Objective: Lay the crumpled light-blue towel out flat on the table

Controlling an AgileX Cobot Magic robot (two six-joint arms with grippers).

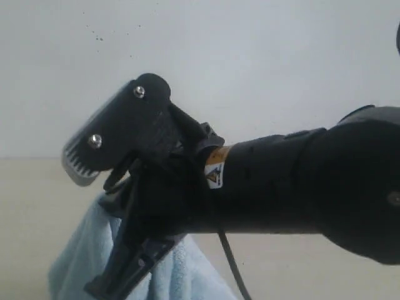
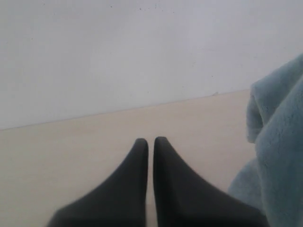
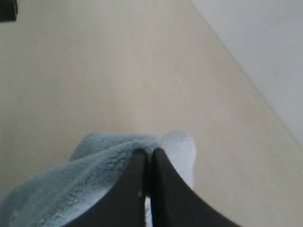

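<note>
We see right fingers (image 3: 136, 189) clamped on the towel (image 1: 78, 262), bunched and hanging lower left in the exterior view; left fingers (image 2: 135, 179), closed and empty, sit just beside it.

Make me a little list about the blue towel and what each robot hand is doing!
towel: light blue, fluffy, bunched up, not flat yet
right gripper: shut on the towel, pinching a fold that hangs down from it
left gripper: shut, holding nothing, towel off to one side
table: pale beige
wall: white, meets the table
</note>
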